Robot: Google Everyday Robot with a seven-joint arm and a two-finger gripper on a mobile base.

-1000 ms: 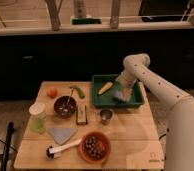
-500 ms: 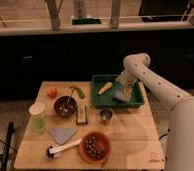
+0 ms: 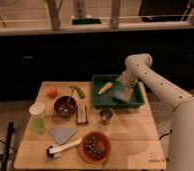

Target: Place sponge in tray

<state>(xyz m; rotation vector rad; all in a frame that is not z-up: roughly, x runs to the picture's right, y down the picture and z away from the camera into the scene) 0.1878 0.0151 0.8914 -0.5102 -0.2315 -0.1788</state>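
– So, what is sitting nearest on the wooden table (image 3: pixel 132 145)?

– An orange bowl (image 3: pixel 94 146) is holding dark round pieces at the front edge, and a white-handled brush (image 3: pixel 61 148) is lying just left of it, its handle reaching the bowl's rim. A flat grey wedge of cloth (image 3: pixel 62 134) is lying right behind the brush.

– And further in?

– A pale green cup (image 3: pixel 38 118) with a white lid is standing at the left. Around the middle a dark bowl (image 3: pixel 65 106) is sitting beside a small dark box (image 3: pixel 81 114), and a little metal cup (image 3: pixel 106 116) is standing right of the box, just in front of the tray.

– Anything behind those?

– An orange fruit (image 3: pixel 52 92) and a green vegetable (image 3: pixel 78 91) are lying near the far left edge, a little apart.

– Where is the sponge?

– The sponge (image 3: pixel 120 95) is lying inside the dark green tray (image 3: pixel 118 105), toward its right half. A yellow corn-like piece (image 3: pixel 105 88) is resting in the tray's left half, apart from it.

– And the gripper?

– The gripper (image 3: pixel 125 89) is hanging above the tray, over toward the sponge. Whether it is gripping the sponge, only touching it or clear of it, I cannot tell. The white arm (image 3: pixel 152 82) is arching in from the right, over the tray's far corner.
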